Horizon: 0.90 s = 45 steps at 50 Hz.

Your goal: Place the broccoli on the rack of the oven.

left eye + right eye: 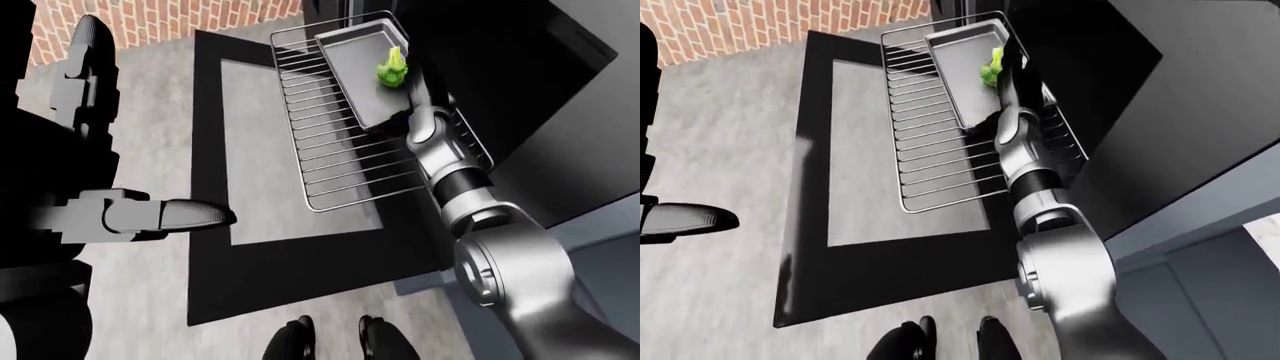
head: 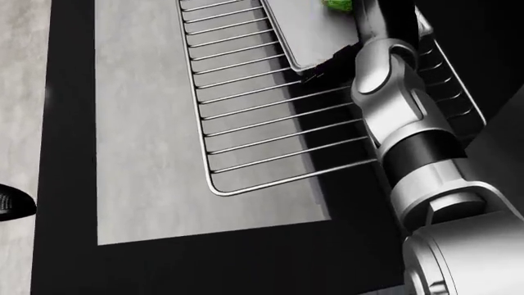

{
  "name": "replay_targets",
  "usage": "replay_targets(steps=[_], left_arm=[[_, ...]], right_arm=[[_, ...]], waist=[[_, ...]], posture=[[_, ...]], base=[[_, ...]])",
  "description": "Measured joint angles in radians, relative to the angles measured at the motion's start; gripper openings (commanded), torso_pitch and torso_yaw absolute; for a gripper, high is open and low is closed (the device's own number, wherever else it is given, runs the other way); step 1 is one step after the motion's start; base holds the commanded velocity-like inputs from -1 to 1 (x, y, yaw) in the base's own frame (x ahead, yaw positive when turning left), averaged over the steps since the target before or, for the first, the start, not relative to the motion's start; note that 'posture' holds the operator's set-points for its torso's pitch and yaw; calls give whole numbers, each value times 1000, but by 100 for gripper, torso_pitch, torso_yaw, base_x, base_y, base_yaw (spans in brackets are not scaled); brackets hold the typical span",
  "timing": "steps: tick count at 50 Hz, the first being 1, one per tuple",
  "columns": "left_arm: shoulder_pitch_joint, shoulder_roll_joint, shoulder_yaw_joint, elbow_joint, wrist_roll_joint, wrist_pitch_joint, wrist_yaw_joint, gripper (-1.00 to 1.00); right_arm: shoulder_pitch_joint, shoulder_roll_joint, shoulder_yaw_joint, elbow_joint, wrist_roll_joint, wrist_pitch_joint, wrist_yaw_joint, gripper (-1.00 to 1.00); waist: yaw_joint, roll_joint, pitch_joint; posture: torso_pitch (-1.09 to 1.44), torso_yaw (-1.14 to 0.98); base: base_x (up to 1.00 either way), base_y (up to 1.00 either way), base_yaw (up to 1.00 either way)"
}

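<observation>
My shiny silver and black right arm point(image 1: 450, 161) is reaching over the thin wire oven rack point(image 1: 330, 142). A flat grey metal tray point(image 1: 360, 71) is sitting on the rack. The bumpy green broccoli point(image 1: 391, 67) is showing over the tray, right beside my dark right hand point(image 1: 408, 82). I cannot tell if my fingers are gripping it. My left hand point(image 1: 170, 215) is hanging over the floor, left of the black glass oven door point(image 1: 250, 247), and I cannot tell its fingers either.

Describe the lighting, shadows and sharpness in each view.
Left-eye view: even, flat render light, sharp throughout; the rack throws no visible striped shadows onto the open oven door, and the broccoli is the one bright spot. Head view: the broccoli is cropped at the top edge; the right arm shows soft highlights. Right-eye view: the oven cavity is pure black, without detail.
</observation>
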Motion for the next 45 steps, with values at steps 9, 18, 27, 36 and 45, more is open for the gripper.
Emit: replay_targets(steps=[9, 18, 27, 36, 45], left_arm=[[-3, 10, -9, 2, -28, 11, 17, 100], [-14, 16, -8, 0, -48, 19, 34, 100], [-5, 5, -16, -1, -30, 22, 22, 100], [0, -3, -52, -6, -22, 11, 24, 100], [-53, -85, -110, -5, 49, 106, 1, 100]], right_arm=[[3, 1, -1, 2, 1, -1, -1, 100], [2, -2, 0, 3, 1, -3, -5, 100], [12, 3, 1, -26, 1, 1, 2, 100], [92, 7, -17, -180, 45, 24, 76, 100], [274, 3, -33, -703, 119, 226, 256, 100]], waist=[[0, 0, -1], [-3, 0, -39], [-3, -3, -103], [4, -6, -178], [16, -16, -229]], posture=[[43, 0], [34, 0], [25, 0], [16, 0], [12, 0]], base=[[0, 0, 0], [0, 0, 0], [0, 0, 0], [0, 0, 0], [0, 0, 0]])
